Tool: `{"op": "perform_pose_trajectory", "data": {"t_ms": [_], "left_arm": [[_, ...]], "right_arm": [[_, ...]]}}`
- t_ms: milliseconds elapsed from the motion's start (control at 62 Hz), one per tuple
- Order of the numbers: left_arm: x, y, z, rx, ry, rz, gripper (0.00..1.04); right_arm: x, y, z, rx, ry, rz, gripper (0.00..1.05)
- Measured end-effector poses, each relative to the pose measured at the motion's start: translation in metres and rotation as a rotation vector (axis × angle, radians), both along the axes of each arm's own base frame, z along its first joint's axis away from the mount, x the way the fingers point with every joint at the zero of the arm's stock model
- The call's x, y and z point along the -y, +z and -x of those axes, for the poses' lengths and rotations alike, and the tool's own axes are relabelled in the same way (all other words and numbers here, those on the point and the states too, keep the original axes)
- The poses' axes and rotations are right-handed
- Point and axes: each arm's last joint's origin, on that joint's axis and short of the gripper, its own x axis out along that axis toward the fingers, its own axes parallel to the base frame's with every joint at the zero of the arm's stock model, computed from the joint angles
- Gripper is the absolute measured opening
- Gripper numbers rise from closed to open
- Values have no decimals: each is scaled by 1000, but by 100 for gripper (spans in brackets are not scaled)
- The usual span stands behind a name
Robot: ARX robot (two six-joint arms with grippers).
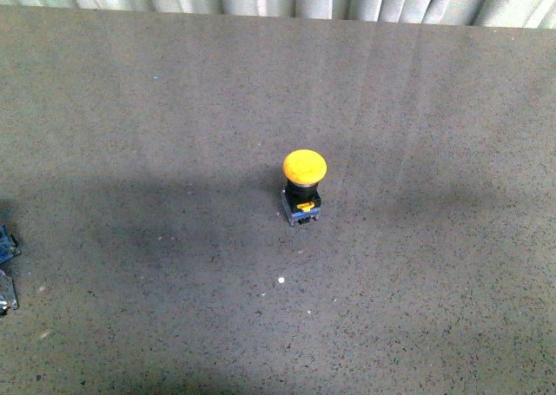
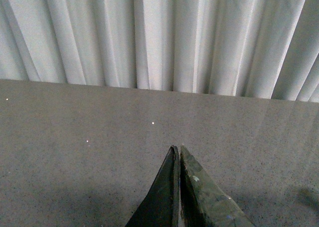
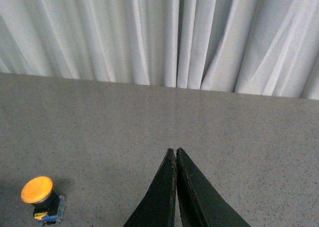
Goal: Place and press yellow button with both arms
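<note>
You see grey speckled tabletop (image 1: pixel 130 108) filling front view, surface matte with fine dark flecks and few tiny white specks. Broad soft shadow lies across its left middle. Behind far edge hangs pale white pleated curtain (image 2: pixel 149 32), folds vertical, evenly lit. Your wrist views show same curtain (image 3: pixel 149 32) meeting tabletop along straight line. Faint pale streaks of reflection run down tabletop below curtain.

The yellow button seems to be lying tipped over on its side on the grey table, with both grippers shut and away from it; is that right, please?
Not quite: the yellow button stands upright on its base, cap up, as the front view shows. The rest holds: it is on the grey table, and the left gripper and right gripper are shut, away from it.
</note>
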Motion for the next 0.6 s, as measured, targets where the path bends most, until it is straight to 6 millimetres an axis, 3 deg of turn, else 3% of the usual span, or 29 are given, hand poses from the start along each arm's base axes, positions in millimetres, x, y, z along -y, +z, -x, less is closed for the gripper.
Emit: {"op": "perform_pose_trajectory", "data": {"t_ms": [226,597], "left_arm": [[0,0,0,0,0,0,1],[0,0,0,0,0,0,1]], "right_arm": [[9,-11,14,2,-6,0,1],[9,-4,32,29,-12,0,1]]}}
